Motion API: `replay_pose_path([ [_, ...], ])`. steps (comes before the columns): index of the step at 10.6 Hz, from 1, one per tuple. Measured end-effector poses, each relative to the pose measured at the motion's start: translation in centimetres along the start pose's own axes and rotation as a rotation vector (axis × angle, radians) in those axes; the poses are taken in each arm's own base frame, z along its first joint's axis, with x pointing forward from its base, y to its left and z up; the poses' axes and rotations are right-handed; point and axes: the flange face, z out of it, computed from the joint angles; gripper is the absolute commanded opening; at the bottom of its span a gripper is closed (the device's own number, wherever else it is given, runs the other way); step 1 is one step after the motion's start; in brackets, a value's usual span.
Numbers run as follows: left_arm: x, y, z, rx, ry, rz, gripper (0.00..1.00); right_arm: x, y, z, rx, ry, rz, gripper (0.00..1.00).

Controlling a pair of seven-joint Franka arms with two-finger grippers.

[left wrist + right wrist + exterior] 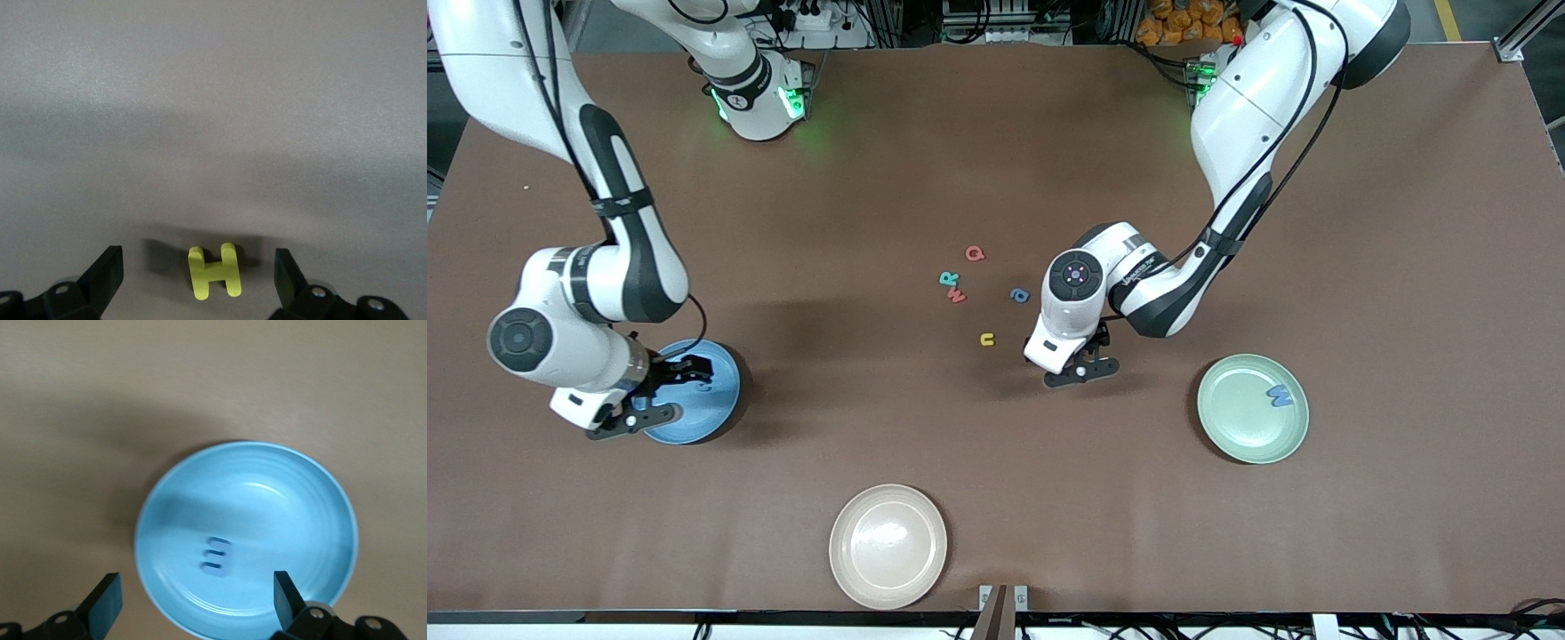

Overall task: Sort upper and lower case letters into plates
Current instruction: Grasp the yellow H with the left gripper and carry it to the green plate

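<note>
Hovering low over the table, your left gripper (199, 280) is spread wide with a yellow H (213, 270) lying flat between its fingers, untouched. That's the relation the next move turns on: the H sits centred under the gripper, its two uprights running roughly parallel to the fingers, so closing would squeeze it across its width. In the front view the gripper hides it. Taking the H as landmark: the pale green plate (1232, 422) with a blue W (1280, 396) in it lies toward the left arm's end of the table from it, and the loose cluster (Q (975, 253), R (948, 278), red letter (958, 295), blue letter (1019, 294), yellow u (987, 339)) lies toward the right arm's end.

Your right gripper (193, 603) hangs over the blue plate (320, 520), fingers apart, holding nothing; a small blue letter (217, 555) lies in that plate.

Left arm is clearly nearer the H; I'd say descend straight and close.
</note>
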Motion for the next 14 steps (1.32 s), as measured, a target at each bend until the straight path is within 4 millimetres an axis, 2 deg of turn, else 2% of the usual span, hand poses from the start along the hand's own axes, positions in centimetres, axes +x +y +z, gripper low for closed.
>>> replay_pose_path([
  [2,-0.1,-0.1,0.6,0.004,-0.008,-0.026,0.92,0.8,-3.0,-0.3,-0.002,0.000,-0.046,1.00],
  [3,-0.3,0.0,0.9,0.007,-0.013,-0.048,0.82,1.2,-5.2,-0.4,0.000,-0.006,-0.080,1.00],
  [4,-0.5,0.1,1.2,0.009,-0.017,-0.066,0.58,1.7,-8.1,-0.6,0.005,-0.005,-0.123,1.00],
  [5,-0.6,0.2,1.3,0.008,-0.017,-0.076,0.15,2.2,-11.5,-0.7,0.009,-0.003,-0.163,1.00],
  [6,-0.5,0.4,1.0,-0.002,-0.018,-0.083,0.00,2.4,-15.1,-0.8,0.010,-0.006,-0.163,1.00],
  [8,-0.2,0.7,0.4,-0.017,-0.018,-0.111,0.00,2.3,-22.8,-1.0,0.001,-0.009,-0.081,1.00],
  [9,0.4,0.4,0.1,-0.020,-0.012,-0.127,0.00,1.9,-27.0,-1.0,-0.005,-0.005,-0.049,1.00],
  [10,1.6,-0.2,-0.9,-0.027,0.001,-0.146,0.00,1.6,-30.0,-0.9,-0.007,0.006,-0.029,1.00],
  [12,5.3,-2.7,-5.0,-0.040,0.032,-0.197,0.00,1.1,-34.0,0.0,-0.006,0.019,0.013,1.00],
  [14,8.6,-6.3,-8.9,-0.034,0.053,-0.202,0.00,1.2,-36.8,1.2,0.007,0.020,0.072,1.00],
])
